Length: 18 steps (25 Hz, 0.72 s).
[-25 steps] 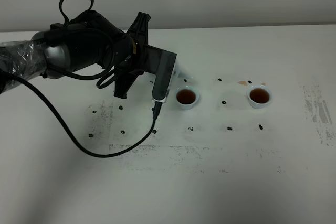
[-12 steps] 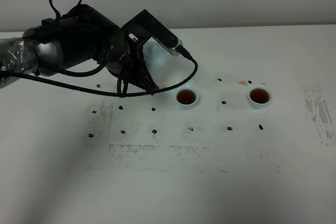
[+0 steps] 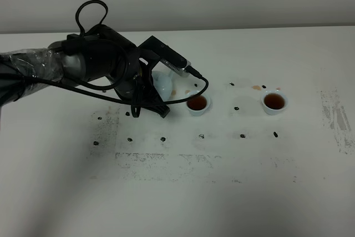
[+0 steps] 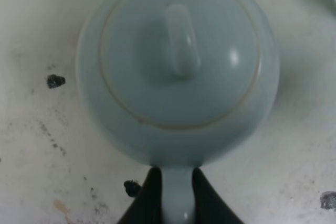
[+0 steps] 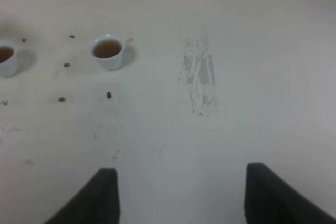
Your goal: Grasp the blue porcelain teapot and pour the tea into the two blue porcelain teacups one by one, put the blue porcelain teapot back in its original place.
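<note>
Two arms belong to this robot, but only the left arm (image 3: 83,67) shows in the high view, where it reaches in from the left side over the white table (image 3: 222,181). At its end the left gripper (image 4: 174,192) is at the blue porcelain teapot (image 3: 165,83), which is on the left half of the table, just beside the nearer teacup. In the left wrist view the teapot fills most of the picture, seen from above, with its lid (image 4: 181,51) in place and the long knob (image 4: 182,45) in the middle of the lid. The loop handle (image 4: 177,200) of the teapot passes between the two dark fingers (image 4: 148,198), one finger on each side of it and both touching it, so the gripper is clenched on the handle. The round body lies beyond the fingertips, not between them.

To the right of the teapot stands the first teacup (image 3: 197,104) with dark tea inside. Some small brown drops (image 3: 186,90) lie on the table between the teapot and this cup. Further to the right, well apart, stands the second teacup (image 3: 274,102), also with tea.

The right gripper (image 5: 178,195) hangs above the right part of the table with its fingers spread wide and nothing between them. Both cups are far from it.
</note>
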### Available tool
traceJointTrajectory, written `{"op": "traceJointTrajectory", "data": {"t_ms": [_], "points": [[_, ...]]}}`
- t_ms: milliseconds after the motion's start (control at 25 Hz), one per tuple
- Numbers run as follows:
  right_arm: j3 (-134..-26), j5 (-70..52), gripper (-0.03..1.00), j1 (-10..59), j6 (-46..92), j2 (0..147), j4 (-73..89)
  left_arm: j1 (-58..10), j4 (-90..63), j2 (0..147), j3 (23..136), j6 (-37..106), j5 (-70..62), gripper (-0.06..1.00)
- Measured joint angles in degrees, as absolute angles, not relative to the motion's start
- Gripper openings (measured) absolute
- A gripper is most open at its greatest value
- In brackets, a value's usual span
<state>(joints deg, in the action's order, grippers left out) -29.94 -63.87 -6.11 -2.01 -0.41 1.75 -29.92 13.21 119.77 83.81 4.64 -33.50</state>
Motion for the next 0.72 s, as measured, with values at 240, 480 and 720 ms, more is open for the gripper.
{"op": "traceJointTrajectory", "data": {"t_ms": [240, 480, 720], "points": [[-29.94, -63.82, 0.54, -6.11, -2.01, -0.41, 1.75, -29.92, 13.15, 119.39, 83.81, 4.45, -33.64, 0.07], [-29.94, -63.88, 0.54, -6.11, -2.01, -0.41, 1.75, -29.85, 13.04, 114.08, 83.76, 4.45, -36.4, 0.07], [-29.94, -63.88, 0.54, -6.11, -2.01, -0.41, 1.75, -26.82, 12.61, 103.99, 72.81, 4.04, -33.22, 0.07]]}}
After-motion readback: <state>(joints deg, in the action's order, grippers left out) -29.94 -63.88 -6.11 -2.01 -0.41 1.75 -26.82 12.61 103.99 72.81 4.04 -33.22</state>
